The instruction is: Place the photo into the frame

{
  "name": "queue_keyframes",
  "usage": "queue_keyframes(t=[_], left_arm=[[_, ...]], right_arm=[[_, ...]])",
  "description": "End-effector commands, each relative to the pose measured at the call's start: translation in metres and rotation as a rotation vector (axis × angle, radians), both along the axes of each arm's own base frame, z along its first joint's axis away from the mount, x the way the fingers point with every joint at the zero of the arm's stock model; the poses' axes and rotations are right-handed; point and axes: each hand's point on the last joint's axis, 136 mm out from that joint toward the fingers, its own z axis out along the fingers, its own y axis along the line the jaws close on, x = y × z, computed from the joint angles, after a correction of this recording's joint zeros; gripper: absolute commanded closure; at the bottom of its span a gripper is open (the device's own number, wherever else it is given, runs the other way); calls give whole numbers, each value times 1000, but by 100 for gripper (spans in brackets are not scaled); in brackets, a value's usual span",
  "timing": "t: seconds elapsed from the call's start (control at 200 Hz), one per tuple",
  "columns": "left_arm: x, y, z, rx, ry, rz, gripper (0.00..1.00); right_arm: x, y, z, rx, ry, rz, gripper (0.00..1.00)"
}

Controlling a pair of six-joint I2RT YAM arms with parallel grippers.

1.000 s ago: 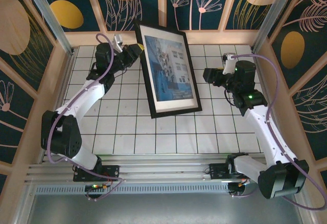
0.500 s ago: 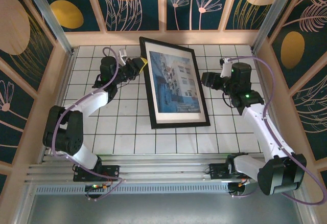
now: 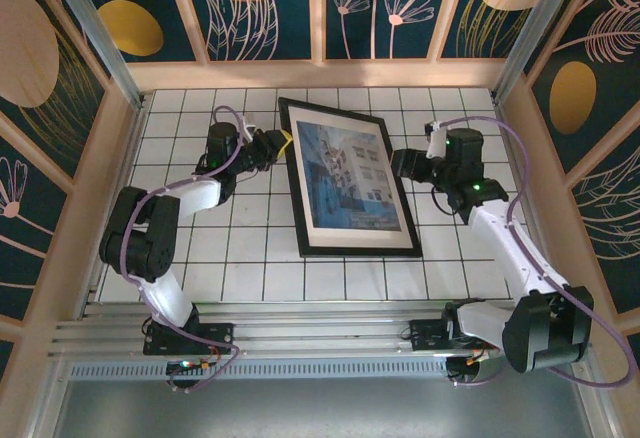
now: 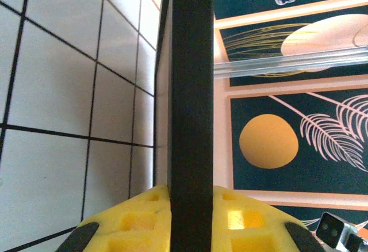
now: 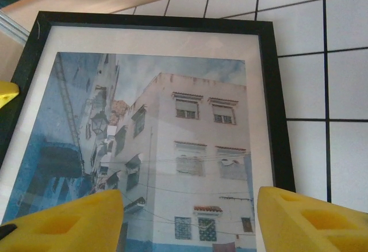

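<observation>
Now the frame [image 3: 291, 183] sits lower and nearer to me than a second ago. Then it stood tipped up toward the back wall; now its far end is lower but still well above the tiled desk [image 3: 250, 248], with its near end shifted right. The photo [image 3: 350, 173] is inside it, face up, with a white mat [image 5: 149, 42] around it. My left arm has folded down and back with it, and my right has crept closer to the frame's right edge.

From above I can see that the left fingers [image 4: 138, 220] meet the frame's left edge near the far corner, but not how they hold it. The left wrist view settles that: the black edge runs straight up between the two yellow pads, which are closed tight on it from both sides. That view shows tiles on one side of the edge and the painted wall on the other.

The right wrist view gives me the photo's detail: pale buildings under a blue sky. The right fingers [image 5: 310, 220] are spread wide over its lower part and hold nothing.
</observation>
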Motion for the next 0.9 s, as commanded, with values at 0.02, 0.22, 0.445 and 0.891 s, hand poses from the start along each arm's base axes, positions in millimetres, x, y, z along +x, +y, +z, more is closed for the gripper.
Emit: queue_keyframes(t=[0.02,0.22,0.445,0.891], left_arm=[[1,-7,21,-49,-120,-51,100],[3,-7,-12,-15,-64,-55,98],[5,-6,-47,23,-8,-52,86],[24,7,-92,195,41,-5,64]], right_arm=[[4,-1,-17,32,39,-24,36],[9,-10,-53,44,122,-99,35],[13,-32,-100,57,226,-182,33],[3,-60,-157,39,387,-240,32]])
